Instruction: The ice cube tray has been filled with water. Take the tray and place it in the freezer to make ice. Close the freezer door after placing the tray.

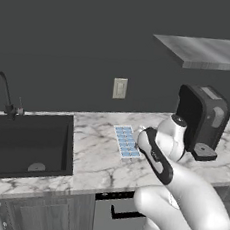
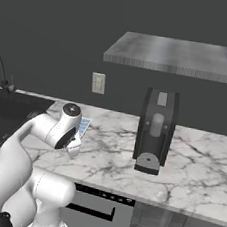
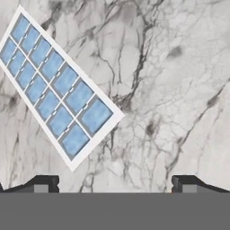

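The ice cube tray (image 3: 56, 85) lies flat on the marble counter (image 3: 170, 90), upper left in the hand view, its cells full of pale blue water (image 3: 78, 96). In the right base view the arm hides most of it. The gripper (image 3: 114, 183) hovers above the counter, jaws wide, holding nothing.

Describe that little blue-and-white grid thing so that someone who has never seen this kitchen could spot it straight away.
Start at the marble counter, between the dark sink and the black coffee machine. The ice cube tray lies flat on it, below the wall outlet, just past the robot's arm. Nothing else there is a white rectangle with two rows of pale blue cells.
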Tool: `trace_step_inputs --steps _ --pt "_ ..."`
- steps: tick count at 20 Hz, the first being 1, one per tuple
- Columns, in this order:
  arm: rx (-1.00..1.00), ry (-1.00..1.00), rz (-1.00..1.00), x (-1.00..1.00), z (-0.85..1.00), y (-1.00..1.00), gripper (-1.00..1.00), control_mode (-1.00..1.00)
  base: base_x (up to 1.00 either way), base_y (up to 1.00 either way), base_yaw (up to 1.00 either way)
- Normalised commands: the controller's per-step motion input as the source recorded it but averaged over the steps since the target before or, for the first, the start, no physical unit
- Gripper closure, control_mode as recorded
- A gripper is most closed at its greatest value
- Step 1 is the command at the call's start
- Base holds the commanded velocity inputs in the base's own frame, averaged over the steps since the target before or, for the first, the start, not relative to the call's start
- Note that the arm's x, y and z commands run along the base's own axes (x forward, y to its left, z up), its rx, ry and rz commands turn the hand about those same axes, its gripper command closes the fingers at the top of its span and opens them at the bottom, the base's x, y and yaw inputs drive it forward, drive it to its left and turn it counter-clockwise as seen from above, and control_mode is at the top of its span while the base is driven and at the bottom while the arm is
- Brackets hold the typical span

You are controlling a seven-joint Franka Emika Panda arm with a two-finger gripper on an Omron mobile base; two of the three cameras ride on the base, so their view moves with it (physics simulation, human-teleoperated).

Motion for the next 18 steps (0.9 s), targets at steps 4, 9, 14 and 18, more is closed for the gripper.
trace_step_inputs --steps 4,9,14,18 --pt "-0.01 -0.05 0.0 0.0 -0.34 0.0 -1.0 -1.0 0.0 0.0 0.0" --pt "-0.01 -0.05 0.0 0.01 -0.38 0.0 -1.0 -1.0 0.0 0.0 0.0" --pt "0.0 -0.04 0.0 0.03 -0.4 0.0 -1.0 -1.0 0.0 0.0 0.0" --pt "0.0 -0.05 0.0 0.0 -0.49 0.0 -1.0 -1.0 0.0 0.0 0.0"
